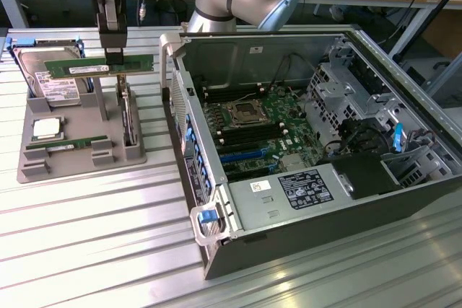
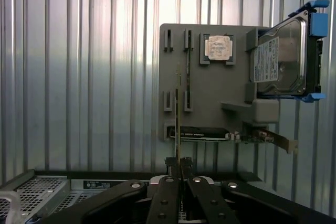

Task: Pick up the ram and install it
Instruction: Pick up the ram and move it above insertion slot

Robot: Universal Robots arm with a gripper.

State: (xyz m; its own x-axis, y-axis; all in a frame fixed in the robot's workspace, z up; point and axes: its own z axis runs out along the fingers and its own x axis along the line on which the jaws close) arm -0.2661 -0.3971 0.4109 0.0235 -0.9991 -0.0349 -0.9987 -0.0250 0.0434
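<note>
Fingers [image 1: 113, 50] were clamped on the ram [image 1: 86, 68], gripping its upper edge. The green stick hung level above the grey holder [image 1: 79, 153] on the table [image 1: 86, 236], near the hard drive [image 1: 50, 81] and apart from the open computer case [image 1: 325, 239]. Pickup looked done, and the carry toward the motherboard [image 1: 253, 124] seemed the step in hand. Installing would call for lining the stick's long edge with a free slot and pressing squarely.

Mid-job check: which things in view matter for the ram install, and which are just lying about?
Job: ram, held in the shut gripper above the tray; motherboard in the open case.
Lying about: hard drive, processor, second green stick, all on the tray.
</note>
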